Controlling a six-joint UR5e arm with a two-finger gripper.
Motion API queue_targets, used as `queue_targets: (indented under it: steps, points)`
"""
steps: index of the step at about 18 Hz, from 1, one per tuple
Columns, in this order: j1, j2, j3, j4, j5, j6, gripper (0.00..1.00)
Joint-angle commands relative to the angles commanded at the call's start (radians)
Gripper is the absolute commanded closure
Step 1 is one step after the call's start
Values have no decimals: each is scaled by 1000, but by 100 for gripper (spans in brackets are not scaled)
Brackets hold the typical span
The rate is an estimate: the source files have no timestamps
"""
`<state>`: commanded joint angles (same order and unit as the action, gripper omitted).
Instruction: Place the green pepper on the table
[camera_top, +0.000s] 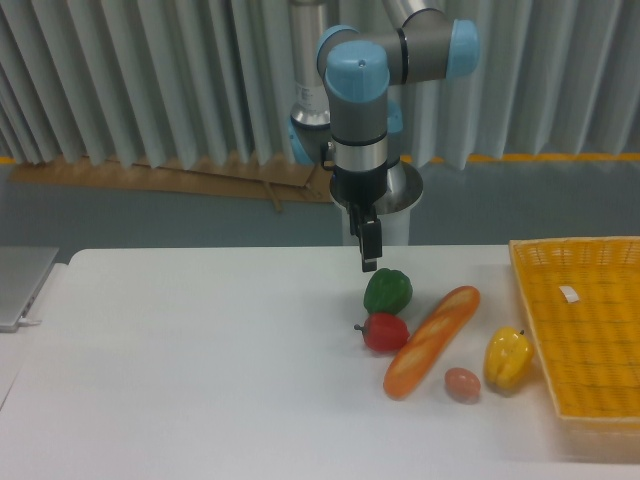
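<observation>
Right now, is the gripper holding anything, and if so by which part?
Nothing is held. The gripper hangs well above the level of the green pepper, which sits on the table touching the red pepper.

We record a glossy dark green pepper (387, 291), a red pepper (384, 332), a yellow pepper (508, 360), an orange baguette (431, 341) fading to paler yellow along its top, and a small pinkish-tan egg (461, 384), all against the plain white table (180, 370). We note the basket (585, 340) is a yellow-orange weave carrying a small white tag, and the arm (385, 60) is grey with light blue joint caps above a black gripper (368, 245). The curtain (130, 75) shows pale grey vertical pleats.
</observation>
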<state>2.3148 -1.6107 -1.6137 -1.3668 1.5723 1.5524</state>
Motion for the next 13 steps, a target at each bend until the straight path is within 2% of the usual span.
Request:
queue_targets:
  steps: [4,13]
  points:
    - [2,-26,-5,0,6,0,0]
    - [0,-20,5,8,2,5,0]
